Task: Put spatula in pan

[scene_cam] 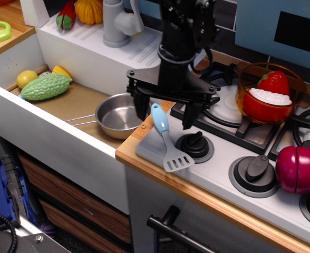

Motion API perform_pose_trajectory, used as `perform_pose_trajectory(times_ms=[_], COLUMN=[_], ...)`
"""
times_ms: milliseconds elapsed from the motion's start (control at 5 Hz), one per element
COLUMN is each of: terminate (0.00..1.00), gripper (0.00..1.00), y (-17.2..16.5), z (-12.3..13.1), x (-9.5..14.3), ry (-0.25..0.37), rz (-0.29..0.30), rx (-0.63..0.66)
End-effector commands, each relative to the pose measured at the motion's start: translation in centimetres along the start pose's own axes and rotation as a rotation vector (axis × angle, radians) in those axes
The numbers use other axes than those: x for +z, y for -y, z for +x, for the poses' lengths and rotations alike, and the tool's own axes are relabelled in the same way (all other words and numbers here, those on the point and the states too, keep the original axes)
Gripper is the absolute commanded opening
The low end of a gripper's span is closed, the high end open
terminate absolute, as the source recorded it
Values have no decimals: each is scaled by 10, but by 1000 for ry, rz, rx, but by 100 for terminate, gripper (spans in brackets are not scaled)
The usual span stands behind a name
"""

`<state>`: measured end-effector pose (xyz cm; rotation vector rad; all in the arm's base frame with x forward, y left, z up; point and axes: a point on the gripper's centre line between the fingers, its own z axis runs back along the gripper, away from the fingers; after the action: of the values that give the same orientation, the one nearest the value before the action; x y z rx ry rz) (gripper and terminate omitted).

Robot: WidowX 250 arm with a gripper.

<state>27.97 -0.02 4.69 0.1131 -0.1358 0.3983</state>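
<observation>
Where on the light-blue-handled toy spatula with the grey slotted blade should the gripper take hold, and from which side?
Probably the light blue handle of the spatula, from above. It lies flat on the grey mat, blade thin, and the open gripper already straddles the handle's upper end.

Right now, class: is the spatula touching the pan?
Apart. The camera view shows the spatula on the stove counter, the pan lower in the sink.

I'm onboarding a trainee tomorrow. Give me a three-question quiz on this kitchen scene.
1. True or false: the spatula already lies in the pan.
2. Where does the pan sit? A) on a burner B) in the sink C) on the grey mat
3. The hand is open, one finger on each side of the spatula's ______ handle.

Key: 1 false, it lies on the grey mat by the stove knob. 2 B. 3 blue.
</observation>
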Motion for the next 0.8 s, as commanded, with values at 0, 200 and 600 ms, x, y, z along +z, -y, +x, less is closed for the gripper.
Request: perform_pose_trajectory(times_ms=[0,200,600], terminate=[0,0,0], gripper=[100,100,0], y=[-7,-7,-2], z=[7,15,24], x=[-1,-4,-21], ry=[15,10,8], rz=[-35,-33,-59], rx=[18,32,44])
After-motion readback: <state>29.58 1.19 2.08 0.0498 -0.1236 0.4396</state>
